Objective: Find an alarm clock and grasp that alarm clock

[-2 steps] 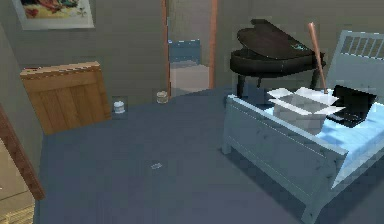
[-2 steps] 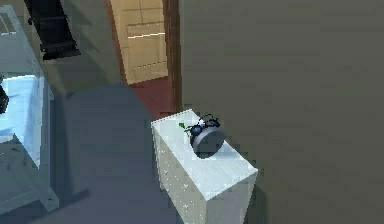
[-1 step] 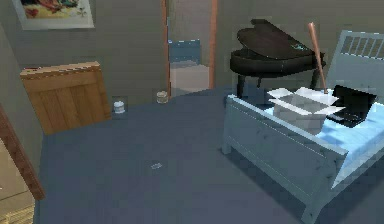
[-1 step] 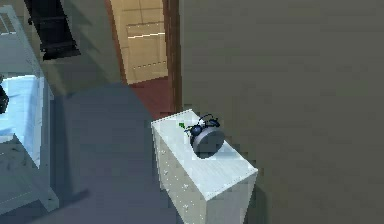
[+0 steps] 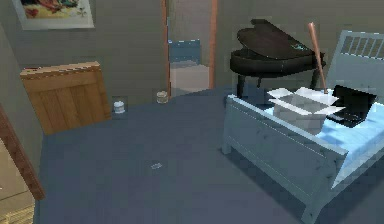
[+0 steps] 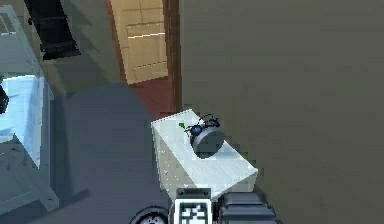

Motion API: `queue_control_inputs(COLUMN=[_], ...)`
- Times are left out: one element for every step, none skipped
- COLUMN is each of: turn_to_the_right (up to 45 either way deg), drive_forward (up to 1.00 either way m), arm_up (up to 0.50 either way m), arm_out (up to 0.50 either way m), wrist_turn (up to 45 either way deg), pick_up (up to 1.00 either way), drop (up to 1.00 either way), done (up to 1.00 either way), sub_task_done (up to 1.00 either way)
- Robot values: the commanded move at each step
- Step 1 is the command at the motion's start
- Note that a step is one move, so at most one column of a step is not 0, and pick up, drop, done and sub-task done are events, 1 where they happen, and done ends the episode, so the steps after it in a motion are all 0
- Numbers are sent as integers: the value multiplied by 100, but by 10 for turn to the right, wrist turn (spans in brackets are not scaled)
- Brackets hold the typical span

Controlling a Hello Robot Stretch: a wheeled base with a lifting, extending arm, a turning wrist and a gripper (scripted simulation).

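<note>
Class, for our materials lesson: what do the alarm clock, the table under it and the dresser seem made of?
Alarm clock: grey round body with dull sheen, probably metal, possibly plastic. Table: pale, even, matt faces, perhaps painted wood. Dresser: tan with upright plank lines, likely unpainted wood.

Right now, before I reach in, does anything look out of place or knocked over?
Nothing looks spilled or broken. An open cardboard box and a laptop sit on the bed, and a small pale scrap lies loose on the floor. The alarm clock on the white stand looks tilted.
</note>
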Motion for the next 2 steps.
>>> queue_control_inputs(turn_to_the_right=[0, 0], drive_forward=[0, 0], arm_up=[0, 0], arm_out=[38, 0], wrist_turn=[0, 450], pick_up=[0, 0], drop=[0, 0], done=[0, 0], sub_task_done=[0, 0])
